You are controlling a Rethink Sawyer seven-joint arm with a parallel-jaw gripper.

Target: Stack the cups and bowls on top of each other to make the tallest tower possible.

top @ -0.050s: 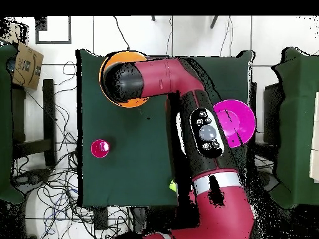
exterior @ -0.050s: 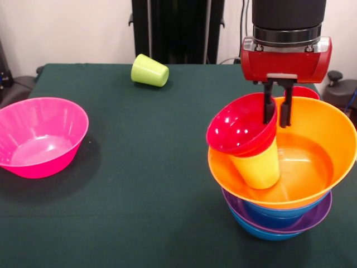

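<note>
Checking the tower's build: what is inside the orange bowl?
Inside the orange bowl stands a yellow cup, with a red cup nested in it, both tilted. The yellow cup's rim is covered.

Front camera is looking down at a slant across the table [exterior @ -0.050s: 139, 167], close before the claw [exterior @ -0.050s: 277, 114]. Overhead camera is looking straight down from high above it; both are sharing the table.

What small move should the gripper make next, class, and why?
Probably level the red cup before letting go. The gripper pinches its rim, and the cup sits nested in the tilted yellow cup inside the orange bowl, so it could tip over.
</note>
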